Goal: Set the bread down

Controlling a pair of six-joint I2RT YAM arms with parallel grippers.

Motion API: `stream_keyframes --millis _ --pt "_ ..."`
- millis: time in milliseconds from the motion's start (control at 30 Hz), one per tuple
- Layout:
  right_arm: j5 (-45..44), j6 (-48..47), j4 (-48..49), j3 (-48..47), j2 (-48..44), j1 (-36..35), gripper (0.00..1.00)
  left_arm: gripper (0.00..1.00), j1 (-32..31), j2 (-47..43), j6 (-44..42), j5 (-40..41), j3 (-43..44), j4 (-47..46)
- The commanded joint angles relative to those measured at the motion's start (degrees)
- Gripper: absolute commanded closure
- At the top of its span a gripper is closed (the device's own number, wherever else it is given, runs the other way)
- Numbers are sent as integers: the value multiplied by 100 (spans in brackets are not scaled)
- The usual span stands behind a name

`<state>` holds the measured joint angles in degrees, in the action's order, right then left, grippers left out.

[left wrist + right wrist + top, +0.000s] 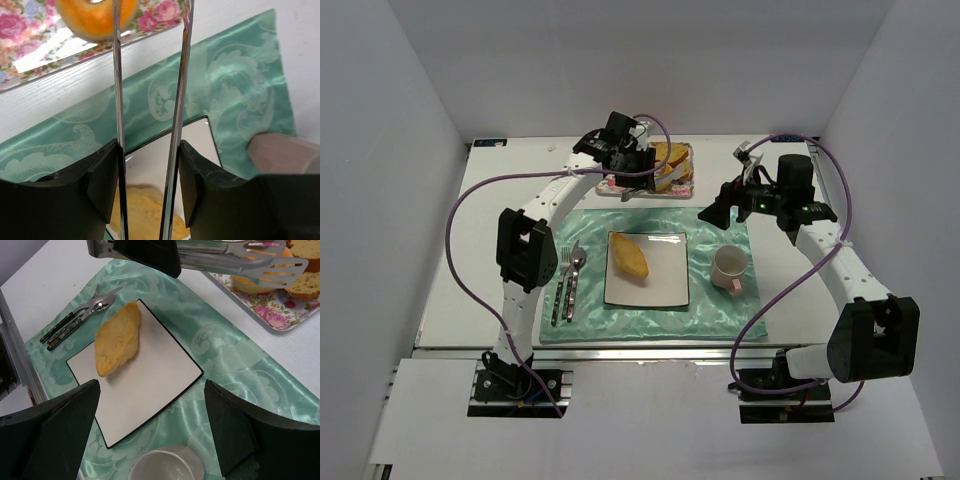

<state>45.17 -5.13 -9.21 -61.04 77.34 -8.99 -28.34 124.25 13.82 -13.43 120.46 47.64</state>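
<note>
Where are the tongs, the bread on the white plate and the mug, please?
tongs (260, 271): right wrist view, lower slotted blade.
bread (117, 337): right wrist view, middle of its crust.
mug (728, 264): top external view, inner wall.

mug (730, 268) right of plate (665, 272), cutlery (568, 285) left

There is one green mat (720, 305), and on it stand one white plate (665, 282) and one mug (728, 268). Beside the plate I count one fork (96, 290) and one spoon (101, 303) (a third piece may lie with them, I cannot tell). One bread (629, 260) lies on the plate. One flowered tray (280, 320) holds at least three more pieces (306, 284), partly hidden. There is one pair of tongs (260, 260).
</note>
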Motion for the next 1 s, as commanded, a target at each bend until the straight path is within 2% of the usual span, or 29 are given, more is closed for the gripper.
stream_keyframes --millis 0,267,667,967 --pt "62 -68 95 48 -88 47 11 42 21 -15 -126 420 -41 -44" --pt "54 -68 95 57 -88 56 11 42 4 152 -178 692 39 -132" --pt "45 -59 113 74 -61 91 11 42 -111 161 -336 376 -506 -255" --pt "36 -41 139 100 -61 100 11 46 -190 153 -451 517 -506 -211"
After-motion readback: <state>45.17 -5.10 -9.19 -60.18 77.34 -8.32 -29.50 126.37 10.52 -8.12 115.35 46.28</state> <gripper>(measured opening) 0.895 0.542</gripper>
